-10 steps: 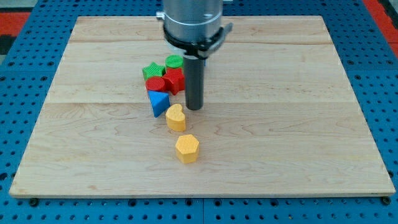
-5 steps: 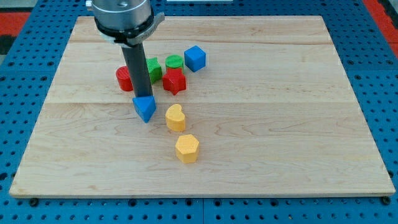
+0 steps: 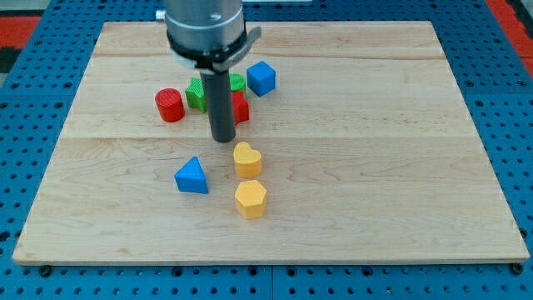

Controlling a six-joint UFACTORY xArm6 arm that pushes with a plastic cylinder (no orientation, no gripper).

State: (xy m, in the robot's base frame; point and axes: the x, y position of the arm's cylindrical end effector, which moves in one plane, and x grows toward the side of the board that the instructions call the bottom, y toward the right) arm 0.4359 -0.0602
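My tip (image 3: 222, 138) rests on the board just above and to the left of the yellow heart block (image 3: 246, 159), with a small gap between them. The rod hides part of the red star block (image 3: 240, 108) and the green star block (image 3: 196, 93) behind it. A green cylinder (image 3: 237, 82) peeks out beside the rod, and a blue cube (image 3: 261, 77) sits to its right. The red cylinder (image 3: 169, 105) stands alone at the left. A blue triangle (image 3: 192, 176) lies lower left of my tip. The yellow hexagon (image 3: 250, 199) sits below the heart.
The wooden board (image 3: 400, 167) lies on a blue pegboard surface (image 3: 25, 167). A red patch (image 3: 17, 33) shows at the view's top left corner.
The rod swung left behind the cluster, then back right to the heart. The red cylinder was pushed left and the blue triangle down-left. The yellow heart has shifted slightly right and down.
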